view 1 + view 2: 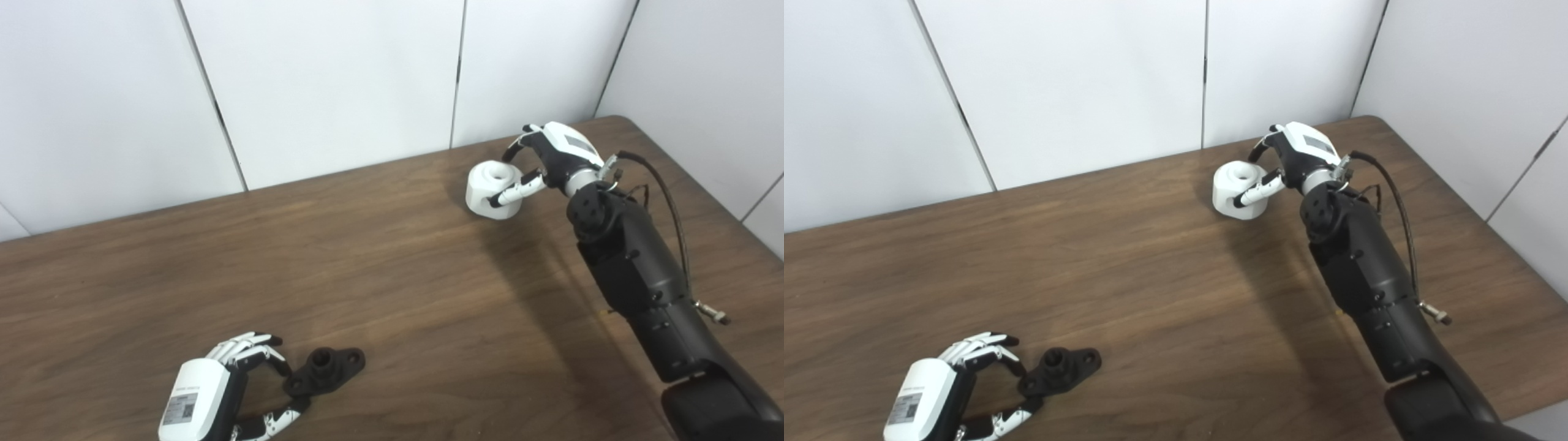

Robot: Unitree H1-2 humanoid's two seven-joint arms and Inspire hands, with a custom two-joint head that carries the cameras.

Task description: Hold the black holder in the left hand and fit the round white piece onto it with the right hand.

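Note:
The black holder [326, 369] lies flat on the brown table [392, 288] near the front left, its short round post pointing up. My left hand [229, 386] is just left of it, partly shut, with the fingers [248, 348] and thumb curved around the holder's near end without clearly gripping it. The round white piece [490, 187], a thick ring with a central hole, is at the far right of the table. My right hand [542, 160] is shut on it, thumb across its front and fingers behind. The piece looks slightly tilted.
White wall panels stand behind the table's far edge. The table's right corner [618, 119] is close behind my right hand. My right forearm [643, 275] stretches from the bottom right across the table's right side.

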